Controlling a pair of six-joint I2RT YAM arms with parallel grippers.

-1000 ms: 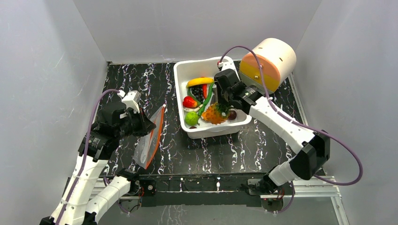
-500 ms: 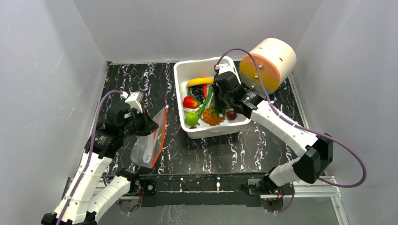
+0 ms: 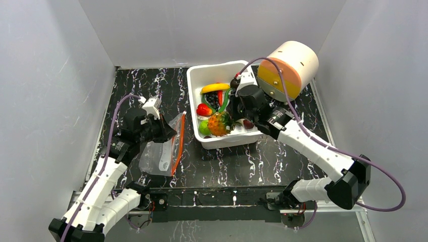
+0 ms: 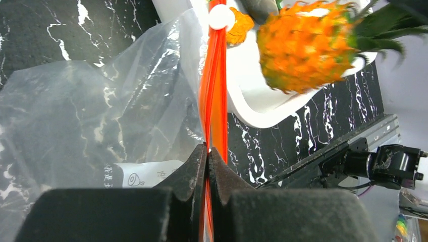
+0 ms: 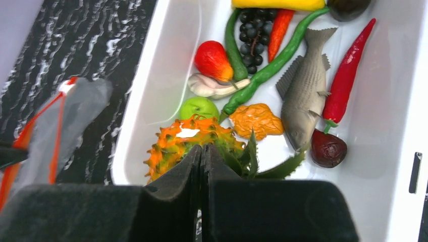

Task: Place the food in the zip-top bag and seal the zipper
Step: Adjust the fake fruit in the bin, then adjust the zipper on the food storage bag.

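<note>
The clear zip-top bag [image 3: 160, 154] hangs left of the white bin [image 3: 199, 70], and my left gripper [image 3: 169, 132] is shut on its red-orange zipper [image 3: 176, 146]. In the left wrist view the fingertips of that gripper [image 4: 207, 147] pinch the zipper [image 4: 214, 91], with the bag [image 4: 101, 111] spreading out to the left. My right gripper [image 3: 233, 117] is shut on the leafy crown of the orange pineapple [image 3: 218, 123], which hangs over the bin's near-left part. The right wrist view shows that gripper [image 5: 203, 147] above the pineapple [image 5: 181, 143]. Other food lies in the bin: fish [image 5: 305, 96], red chili [image 5: 348, 75], grapes [image 5: 252, 35], banana [image 5: 277, 4].
A large cream, pink and yellow cylinder [image 3: 288, 68] stands behind the bin at the back right. Grey walls close in the black marbled table [image 3: 146, 91] on three sides. A metal rail [image 3: 232, 196] runs along the near edge.
My right gripper has lifted the pineapple off the bin floor and carried it left. My left gripper has brought the bag to the right, closer to the bin.
</note>
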